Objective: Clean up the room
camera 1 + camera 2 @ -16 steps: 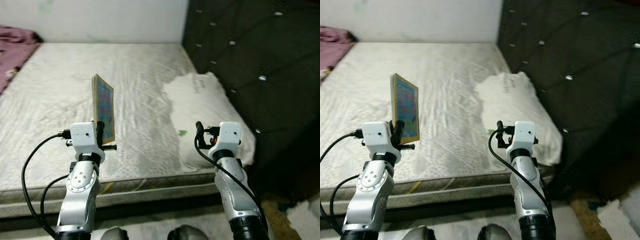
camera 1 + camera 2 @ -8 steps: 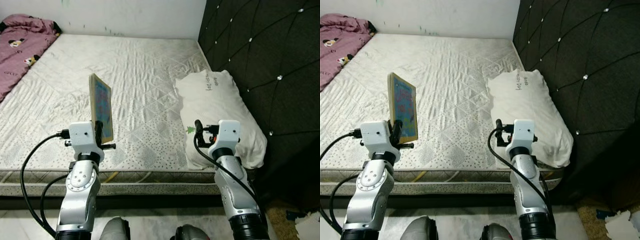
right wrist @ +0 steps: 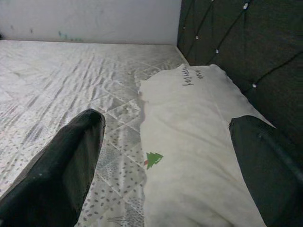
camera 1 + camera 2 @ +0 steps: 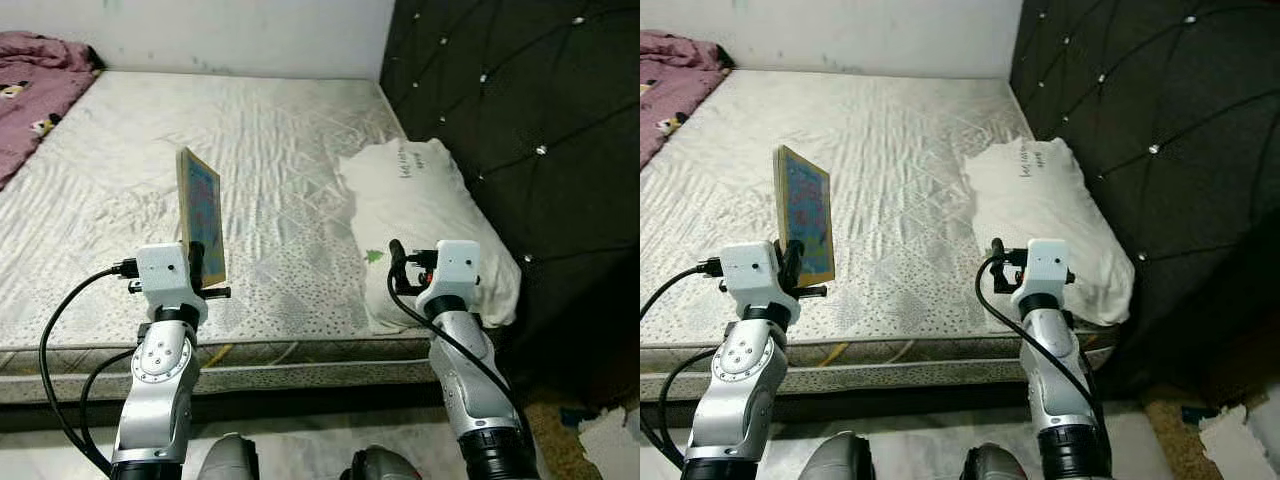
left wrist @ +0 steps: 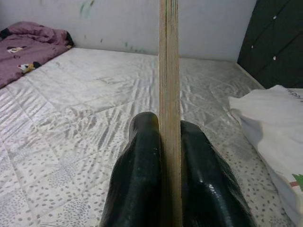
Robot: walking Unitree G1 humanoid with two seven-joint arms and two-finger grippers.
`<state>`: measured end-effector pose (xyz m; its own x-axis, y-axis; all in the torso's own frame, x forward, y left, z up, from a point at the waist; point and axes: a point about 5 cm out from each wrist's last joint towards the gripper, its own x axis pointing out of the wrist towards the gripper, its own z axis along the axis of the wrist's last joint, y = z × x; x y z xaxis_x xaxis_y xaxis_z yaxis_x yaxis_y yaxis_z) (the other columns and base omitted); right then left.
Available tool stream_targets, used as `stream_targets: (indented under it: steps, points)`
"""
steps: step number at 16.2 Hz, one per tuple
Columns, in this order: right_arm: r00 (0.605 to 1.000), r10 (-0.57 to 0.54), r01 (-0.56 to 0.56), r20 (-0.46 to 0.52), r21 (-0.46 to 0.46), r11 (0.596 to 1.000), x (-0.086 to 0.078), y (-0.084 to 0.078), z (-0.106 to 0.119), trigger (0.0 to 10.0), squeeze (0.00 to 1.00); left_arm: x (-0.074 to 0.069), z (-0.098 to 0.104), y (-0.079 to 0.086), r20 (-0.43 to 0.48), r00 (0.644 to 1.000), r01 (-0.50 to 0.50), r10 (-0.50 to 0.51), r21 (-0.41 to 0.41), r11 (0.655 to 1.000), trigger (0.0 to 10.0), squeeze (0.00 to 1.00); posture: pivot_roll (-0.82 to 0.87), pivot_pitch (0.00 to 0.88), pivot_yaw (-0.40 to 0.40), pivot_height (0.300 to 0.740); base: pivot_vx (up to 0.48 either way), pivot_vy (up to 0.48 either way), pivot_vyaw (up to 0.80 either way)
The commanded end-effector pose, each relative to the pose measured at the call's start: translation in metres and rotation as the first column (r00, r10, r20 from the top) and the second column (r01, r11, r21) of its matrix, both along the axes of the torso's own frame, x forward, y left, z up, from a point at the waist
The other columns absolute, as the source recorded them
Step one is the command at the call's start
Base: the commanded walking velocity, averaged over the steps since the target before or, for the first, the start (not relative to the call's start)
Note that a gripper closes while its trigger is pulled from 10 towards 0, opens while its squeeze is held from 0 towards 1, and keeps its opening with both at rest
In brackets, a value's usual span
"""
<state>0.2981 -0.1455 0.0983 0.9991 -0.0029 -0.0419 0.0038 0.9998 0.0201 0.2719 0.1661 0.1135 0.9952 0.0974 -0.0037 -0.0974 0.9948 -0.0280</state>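
A thin book with a colourful cover stands upright on edge, and my left gripper is shut on its lower end. In the left wrist view the book's tan edge runs straight up between the two black fingers. The book hangs above the near part of the bare mattress. My right gripper is open with nothing between its fingers, held above the mattress's near edge just in front of the white pillow.
A black tufted headboard rises on the right behind the pillow. A pink blanket lies at the far left of the mattress. White scraps lie on the floor at the lower right.
The whole picture has shifted and tilted, so the camera moved. Both arms keep their pose and the book stays in the left gripper.
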Motion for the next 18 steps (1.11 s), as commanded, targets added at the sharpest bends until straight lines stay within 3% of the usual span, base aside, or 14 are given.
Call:
stream_targets:
  steps: [1,5,12,18]
  points:
    - [1.0,0.004,-0.004,-0.009,-0.001,1.0,0.0011,-0.0002,-0.0007,10.0,0.0,0.002,0.0099,0.0003,0.046,0.999,-0.008,0.008,0.009,1.0,10.0,0.0,0.01,0.03,-0.023,0.69,0.0,0.0,0.0]
    - [1.0,0.008,-0.008,-0.015,-0.007,1.0,0.0017,-0.0001,-0.0013,10.0,0.0,0.0026,0.0096,0.0005,0.046,0.999,-0.013,0.012,0.006,1.0,10.0,0.0,0.01,0.029,-0.025,0.685,0.0,0.0,0.0]
    - [1.0,0.019,-0.019,-0.015,-0.014,1.0,0.0046,0.001,-0.0005,10.0,0.0,0.0059,0.0122,-0.0003,0.055,0.998,-0.022,0.022,0.001,1.0,10.0,0.0,0.01,0.034,-0.028,0.61,0.0,0.0,0.0]
    - [1.0,0.018,-0.018,-0.015,-0.012,1.0,0.0051,0.0005,-0.0007,10.0,0.0,0.0058,0.0131,-0.0011,0.065,0.998,-0.013,0.015,-0.028,1.0,10.0,0.0,0.01,0.033,-0.03,0.61,0.0,0.0,0.0]
